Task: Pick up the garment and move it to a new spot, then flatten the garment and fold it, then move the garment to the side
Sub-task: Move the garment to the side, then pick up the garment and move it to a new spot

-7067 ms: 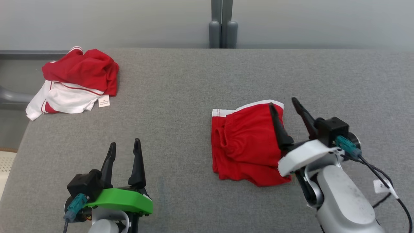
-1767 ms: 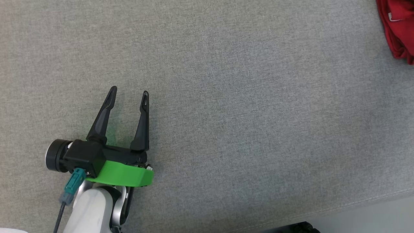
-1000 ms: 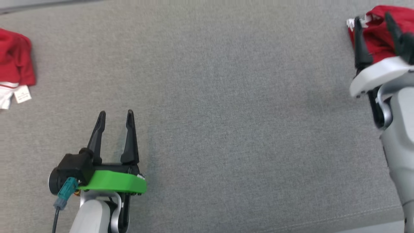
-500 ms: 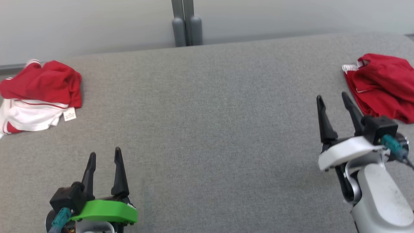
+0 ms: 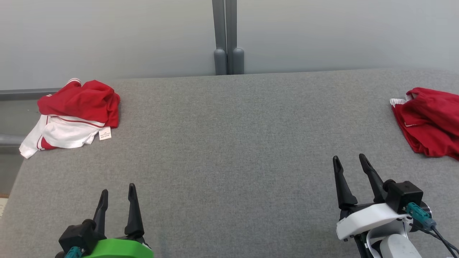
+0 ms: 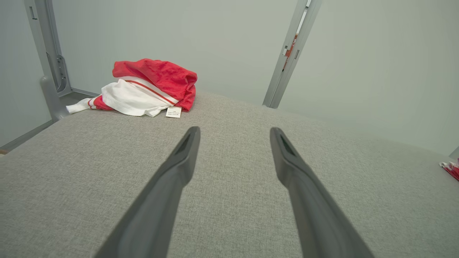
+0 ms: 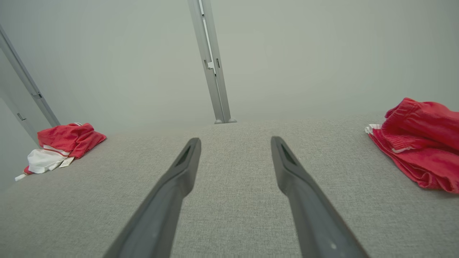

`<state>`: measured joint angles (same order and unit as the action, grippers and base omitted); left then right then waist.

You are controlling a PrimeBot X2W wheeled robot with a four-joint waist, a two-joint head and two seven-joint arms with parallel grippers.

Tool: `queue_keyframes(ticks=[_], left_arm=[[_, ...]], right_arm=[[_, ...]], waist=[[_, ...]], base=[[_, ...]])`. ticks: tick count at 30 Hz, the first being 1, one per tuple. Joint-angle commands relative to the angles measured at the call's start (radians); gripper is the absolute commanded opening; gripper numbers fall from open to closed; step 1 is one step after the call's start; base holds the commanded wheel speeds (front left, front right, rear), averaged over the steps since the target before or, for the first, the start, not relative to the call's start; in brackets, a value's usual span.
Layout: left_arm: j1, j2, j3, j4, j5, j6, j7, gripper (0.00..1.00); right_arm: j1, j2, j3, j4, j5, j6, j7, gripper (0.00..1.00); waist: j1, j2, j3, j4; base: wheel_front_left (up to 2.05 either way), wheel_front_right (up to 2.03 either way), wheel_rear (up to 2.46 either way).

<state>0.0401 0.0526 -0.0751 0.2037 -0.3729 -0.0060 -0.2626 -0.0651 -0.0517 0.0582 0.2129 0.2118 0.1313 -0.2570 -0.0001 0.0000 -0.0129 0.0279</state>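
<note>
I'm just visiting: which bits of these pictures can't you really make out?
- Red garment, head view: cut off by the right edge.
- Label on the red and white garment: print too small to read.
- That garment: its own bunched folds hide what kind it is.
- Left gripper, head view: bottom edge cuts off its base.

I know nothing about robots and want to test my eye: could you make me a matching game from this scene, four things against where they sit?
Things:
1. red shorts
2. red and white garment
3. left gripper
4. grey post

Places, as the head camera sees them:
A. far back, in the middle
B. lower left, open, holding nothing
C. far right
D. far left, rumpled

Pairs: 1-C, 2-D, 3-B, 4-A.
</note>
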Motion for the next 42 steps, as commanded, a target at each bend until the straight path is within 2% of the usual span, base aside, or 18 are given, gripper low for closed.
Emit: queue_keyframes(ticks=[1, 15, 21, 26, 36, 42], left_arm=[[0.01, 0.0, 0.002, -0.004, 0.008, -0.002, -0.003, 1.0], [0.018, -0.002, -0.01, -0.008, 0.027, -0.011, -0.003, 1.0], [0.015, -0.001, -0.016, 0.001, 0.032, -0.011, -0.002, 1.0], [0.008, -0.001, -0.017, 0.001, 0.042, -0.01, -0.002, 1.0], [0.013, 0.01, -0.003, 0.002, 0.049, -0.016, -0.002, 1.0], [0.023, 0.013, 0.009, -0.003, 0.047, -0.014, -0.002, 1.0]], right_arm=[[0.016, 0.0, -0.001, -0.006, -0.008, -0.001, -0.003, 1.0], [0.033, 0.001, 0.007, 0.015, -0.006, -0.001, -0.007, 1.0], [0.037, 0.001, 0.004, 0.014, -0.014, -0.001, -0.009, 1.0], [0.038, 0.001, 0.012, 0.008, -0.008, -0.001, -0.008, 1.0], [0.034, 0.001, 0.032, 0.001, 0.011, -0.001, -0.009, 1.0], [0.023, 0.001, 0.051, -0.001, 0.02, -0.001, -0.009, 1.0]], waist=[[0.0001, 0.0, -0.002, 0.007], [0.0001, 0.0, -0.012, 0.021], [0.0001, 0.0, -0.018, 0.055], [0.0001, 0.0, -0.024, 0.131], [0.0001, 0.0, -0.028, 0.365], [0.0001, 0.0, -0.024, 0.466]], base=[[0.0, 0.0, 0.0], [0.0, 0.0, 0.0], [0.0, 0.0, 0.0], [0.0, 0.0, 0.0], [0.0, 0.0, 0.0], [0.0, 0.0, 0.0]])
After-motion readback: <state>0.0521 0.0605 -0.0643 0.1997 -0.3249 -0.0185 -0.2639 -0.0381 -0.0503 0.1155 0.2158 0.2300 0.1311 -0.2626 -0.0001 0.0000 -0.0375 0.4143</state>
